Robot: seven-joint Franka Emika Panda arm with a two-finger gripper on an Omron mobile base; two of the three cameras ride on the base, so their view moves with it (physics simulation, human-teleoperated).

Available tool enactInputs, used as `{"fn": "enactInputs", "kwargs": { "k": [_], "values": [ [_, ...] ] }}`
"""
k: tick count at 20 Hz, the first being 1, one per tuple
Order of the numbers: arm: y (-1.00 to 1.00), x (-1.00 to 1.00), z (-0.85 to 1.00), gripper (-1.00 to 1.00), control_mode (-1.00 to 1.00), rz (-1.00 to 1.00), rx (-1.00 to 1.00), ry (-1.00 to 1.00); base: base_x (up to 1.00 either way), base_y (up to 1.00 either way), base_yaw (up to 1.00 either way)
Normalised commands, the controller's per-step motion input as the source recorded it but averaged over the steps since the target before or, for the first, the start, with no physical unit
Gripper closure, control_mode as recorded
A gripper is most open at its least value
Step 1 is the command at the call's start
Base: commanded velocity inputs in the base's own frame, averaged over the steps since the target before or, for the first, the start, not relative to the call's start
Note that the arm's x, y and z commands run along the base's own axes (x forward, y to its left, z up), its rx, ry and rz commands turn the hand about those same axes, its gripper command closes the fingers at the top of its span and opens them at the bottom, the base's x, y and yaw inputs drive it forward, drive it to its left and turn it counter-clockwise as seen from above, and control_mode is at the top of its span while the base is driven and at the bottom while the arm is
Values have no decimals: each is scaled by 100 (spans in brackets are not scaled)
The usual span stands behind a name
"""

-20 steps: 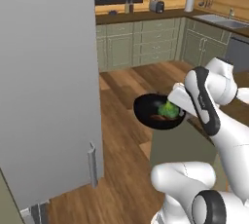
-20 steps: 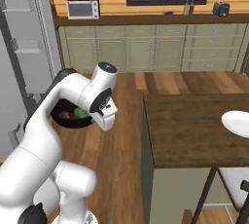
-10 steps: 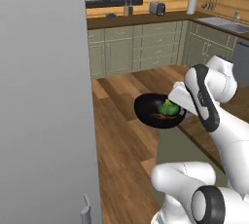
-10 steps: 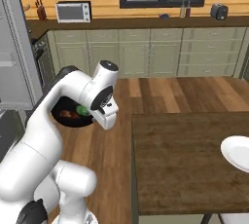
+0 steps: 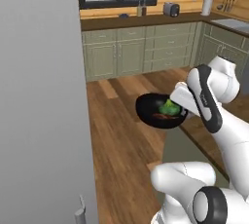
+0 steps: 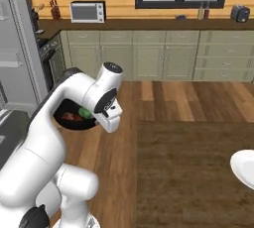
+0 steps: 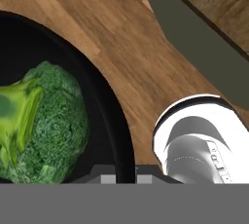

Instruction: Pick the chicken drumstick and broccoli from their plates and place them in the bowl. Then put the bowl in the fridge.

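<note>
The glossy black bowl (image 5: 151,111) hangs in the air above the wooden floor, with my gripper (image 5: 179,107) shut on its right rim. Inside it lie the green broccoli (image 5: 169,106) and the reddish-brown chicken drumstick (image 5: 162,117). From the right base view the bowl (image 6: 65,119) sits behind my forearm, holding the broccoli (image 6: 85,114) and drumstick (image 6: 73,117). The hand view has the bowl's rim (image 7: 115,121) pinched at the bottom, the broccoli (image 7: 44,121) close beside it. The fridge's grey door (image 5: 39,96) stands tall to the bowl's left.
A dark wooden table (image 6: 188,172) lies to my right with a white plate (image 6: 245,167) at its far edge. Green cabinets and a counter (image 5: 146,21) run along the back wall. The fridge body (image 6: 15,58) rises at the left, wooden floor between.
The whole picture has shifted: the base has moved, so the fridge door fills less of the left base view. The bowl stays gripped in the same pose.
</note>
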Motion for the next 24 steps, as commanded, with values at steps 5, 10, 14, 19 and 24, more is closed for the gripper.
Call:
{"fn": "enactInputs", "kwargs": {
  "k": [5, 10, 14, 19, 24],
  "values": [
    [0, 0, 0, 100, 100, 0, 0, 0, 95, -38, 17],
    [0, 0, 0, 100, 100, 0, 0, 0, 100, -37, 17],
    [0, 0, 0, 100, 100, 0, 0, 0, 100, -23, 10],
    [0, 0, 0, 100, 100, 0, 0, 0, 100, -15, 2],
    [0, 0, 0, 100, 100, 0, 0, 0, 29, -17, 11]
  ]
}}
